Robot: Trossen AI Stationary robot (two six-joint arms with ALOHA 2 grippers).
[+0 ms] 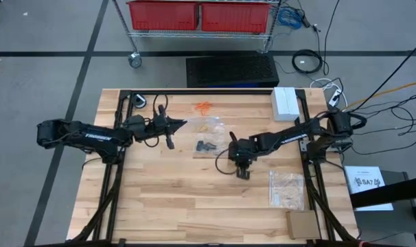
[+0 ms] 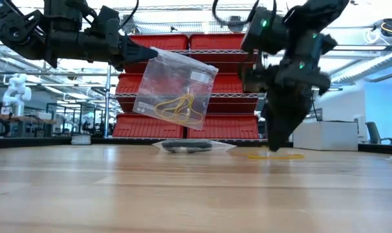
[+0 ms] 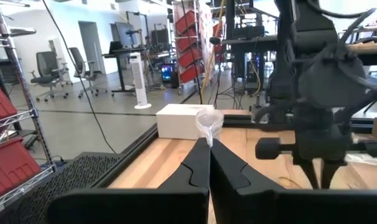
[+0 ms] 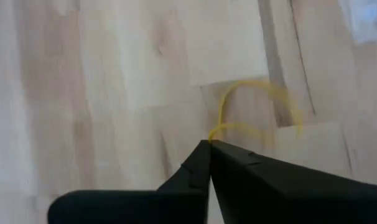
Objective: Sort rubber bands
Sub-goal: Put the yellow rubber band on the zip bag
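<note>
My left gripper [image 2: 128,50] is shut on a clear plastic bag [image 2: 176,87] that hangs above the table with pale yellow rubber bands [image 2: 180,107] inside it. At the table's middle, my right gripper [image 4: 209,144] points down, shut on a single pale yellow rubber band [image 4: 257,106]. Orange rubber bands [image 1: 204,106] lie loose on the far part of the table. Black rubber bands [image 1: 206,145] lie in a flat clear bag on the wood. My left gripper pinches the bag's upper corner [image 3: 208,124] between its two fingers, coming level from the table's left. The bag hangs tilted below and beside the fingers, clear of the table. My right gripper pinches one end of the yellow band's loop [image 4: 214,132] between its fingertips, slanting steeply down from above. The remainder of the loop [image 2: 277,155] lies flat on the wood.
A white box [image 1: 285,101] stands at the far right. More clear bags [image 1: 287,189] and a cardboard piece [image 1: 302,223] lie near the right front. Bare wood stretches across the near left of the table [image 1: 160,206].
</note>
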